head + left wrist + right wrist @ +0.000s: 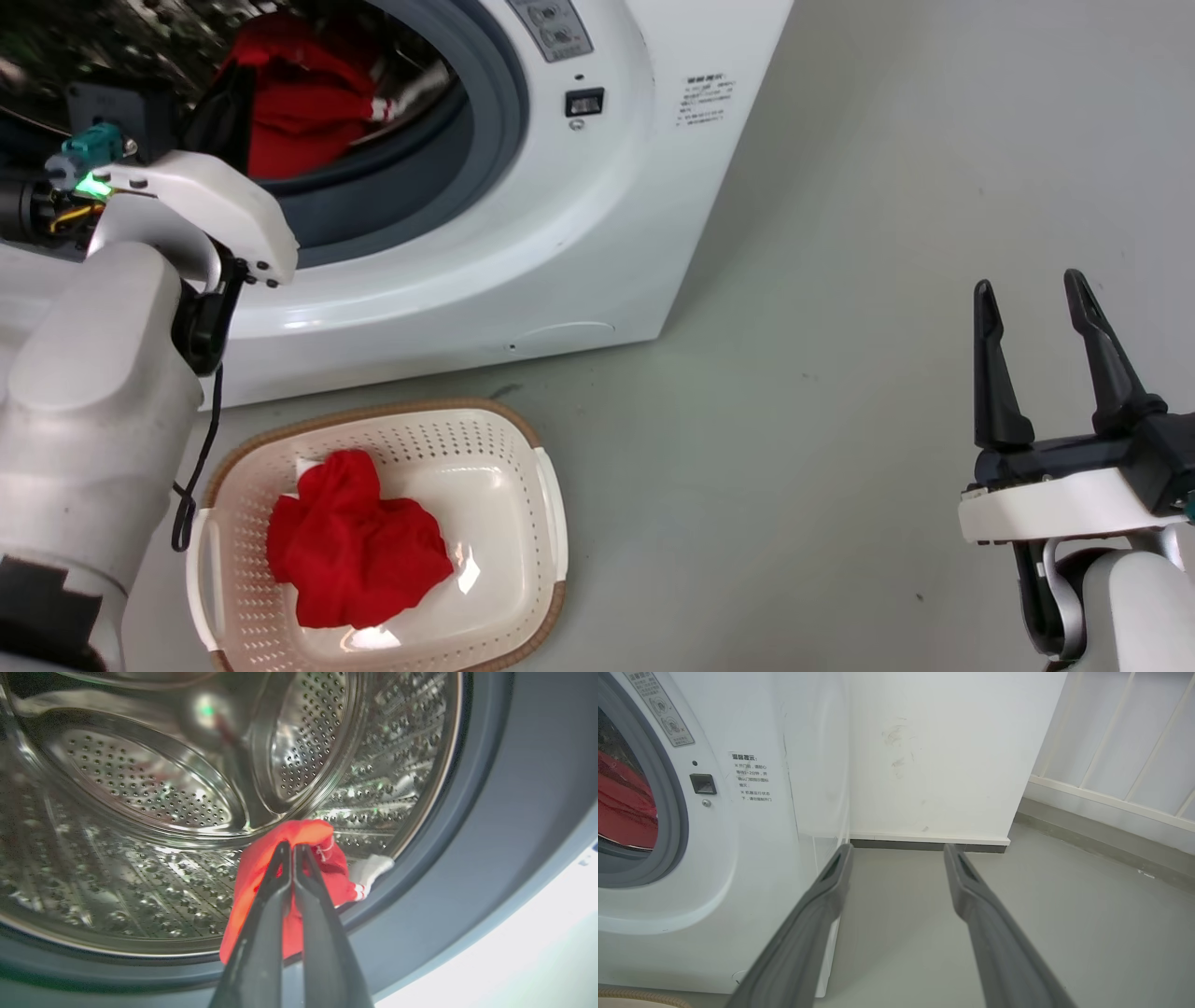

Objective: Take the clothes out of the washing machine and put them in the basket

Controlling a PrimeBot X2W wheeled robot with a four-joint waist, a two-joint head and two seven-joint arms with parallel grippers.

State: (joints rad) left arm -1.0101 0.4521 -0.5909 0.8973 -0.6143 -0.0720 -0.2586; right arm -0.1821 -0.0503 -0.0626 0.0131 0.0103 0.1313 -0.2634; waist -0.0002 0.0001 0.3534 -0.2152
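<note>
Inside the mouth of the drum [140, 788], our left gripper [292, 848] has its two dark fingers pressed together on a fold of the red garment [306, 833]. The cloth bunches around the tips and hangs down past them over the lip. Its white cuff [373, 868] (striped at the edge) lies out to one side against the grey rim [490, 812].

We judge the step in hand to be drawing this piece out through the porthole. To do it well, we should pull straight back along the opening and lift enough for the hanging tail to clear the grey rim, minding the cuff, which may drag there. Then we carry it down to the basket [448, 409], which sits on the floor just in front of the washing machine [579, 233] with another red piece [355, 551] already inside, and let go above the middle.

Our right gripper [1027, 280] waits well apart on the right, fingers spread and holding nothing.

The fingers themselves hide how deep the bite is. Their bulk and the cloth cover only a small part of the bottom of the drum, and we see no more laundry on the rest. The head view cuts off the machine's top.
</note>
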